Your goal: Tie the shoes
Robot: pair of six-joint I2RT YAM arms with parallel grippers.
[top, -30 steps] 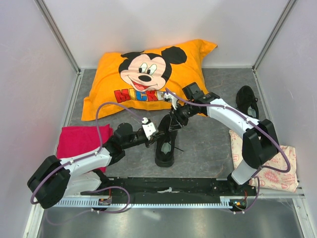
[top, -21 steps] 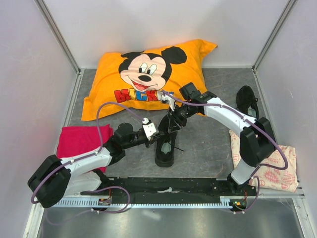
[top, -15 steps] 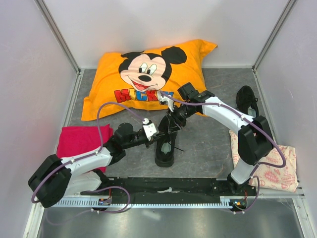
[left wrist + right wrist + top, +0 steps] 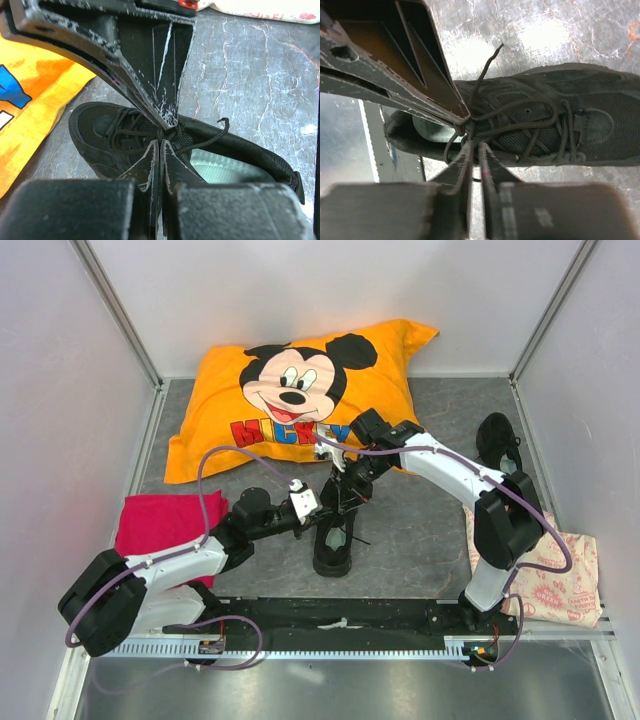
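The shoe (image 4: 115, 135) lies below the fingers (image 4: 145, 167) (laces (image 4: 200, 143) at their tips).

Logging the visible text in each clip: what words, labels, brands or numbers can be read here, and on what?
"MICKEY": coloured capitals on the orange pillow, under the cartoon face; the last letters are partly hidden.
Pink print on the pale cloth at the right edge: too small to read.
Shoes: no brand or label can be made out in any view.
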